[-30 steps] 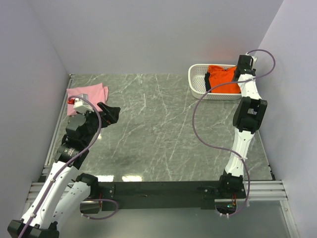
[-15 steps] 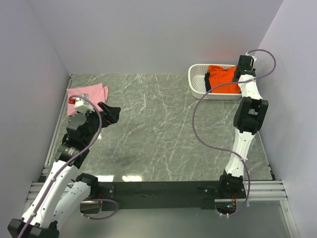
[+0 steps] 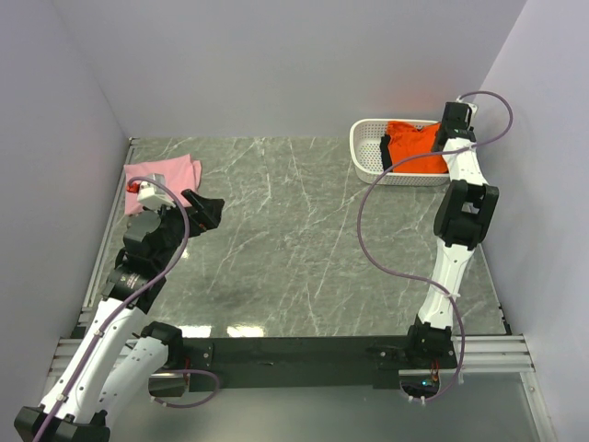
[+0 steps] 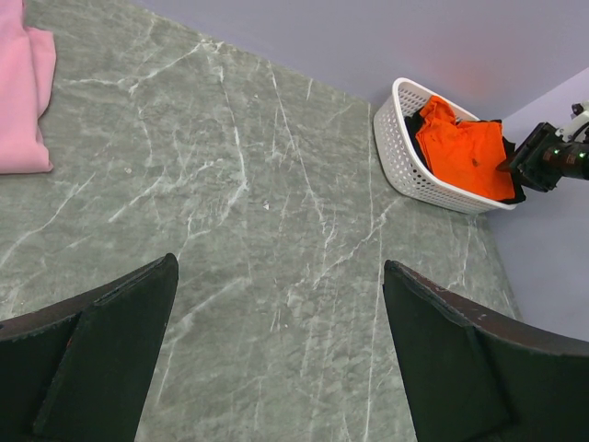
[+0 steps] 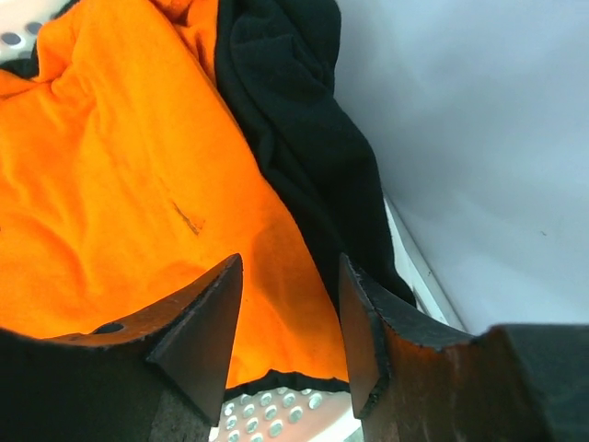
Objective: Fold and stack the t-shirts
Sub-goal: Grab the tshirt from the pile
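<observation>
The bright orange t-shirt (image 3: 411,145) lies crumpled in the white basket (image 3: 363,152) at the far right, on top of the black t-shirt (image 5: 294,120). My right gripper (image 3: 444,140) hangs over the basket's right end. In the right wrist view it (image 5: 290,262) is open, with its jaws just above the orange cloth's (image 5: 120,184) edge and nothing between them. The pale pink t-shirt (image 3: 166,172) lies folded at the far left. My left gripper (image 3: 207,210) is open and empty above the table, near the pink shirt (image 4: 20,92). The left wrist view shows bare marble between its fingers (image 4: 281,267).
The slotted basket (image 4: 396,138) stands against the back right corner, close to the right wall. Grey walls close in the table on the left, back and right. The marble tabletop (image 3: 294,239) stretches between the two arms.
The left wrist has not moved. The right arm has moved very slightly and the shirts have not moved.
</observation>
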Robot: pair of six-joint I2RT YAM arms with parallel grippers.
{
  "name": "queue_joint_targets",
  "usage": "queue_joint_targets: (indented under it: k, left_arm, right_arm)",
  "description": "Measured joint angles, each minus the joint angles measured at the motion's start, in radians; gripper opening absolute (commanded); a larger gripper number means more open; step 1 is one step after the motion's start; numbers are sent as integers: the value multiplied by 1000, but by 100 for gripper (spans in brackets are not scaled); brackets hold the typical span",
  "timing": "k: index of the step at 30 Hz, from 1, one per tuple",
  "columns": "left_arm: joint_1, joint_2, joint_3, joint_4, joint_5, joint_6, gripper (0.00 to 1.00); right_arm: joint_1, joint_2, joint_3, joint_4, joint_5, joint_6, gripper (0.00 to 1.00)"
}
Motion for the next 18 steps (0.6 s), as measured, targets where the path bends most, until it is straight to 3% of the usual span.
queue_joint_targets:
  k: [8, 12, 14, 15, 17, 18]
  left_arm:
    - [0, -2, 0, 0, 0, 0, 99]
    - [0, -2, 0, 0, 0, 0, 99]
    - [0, -2, 0, 0, 0, 0, 99]
    - [0, -2, 0, 0, 0, 0, 99]
    - [0, -2, 0, 0, 0, 0, 99]
    - [0, -2, 0, 0, 0, 0, 99]
  right_arm:
    - [0, 5, 0, -3, -5, 0, 47]
    - [0, 11, 0, -3, -6, -2, 37]
    - [0, 16, 0, -5, -12, -3, 22]
    - [0, 16, 0, -8, -15, -4, 10]
    - [0, 17, 0, -10, -24, -3, 0]
    - [0, 17, 0, -10, -28, 1, 0]
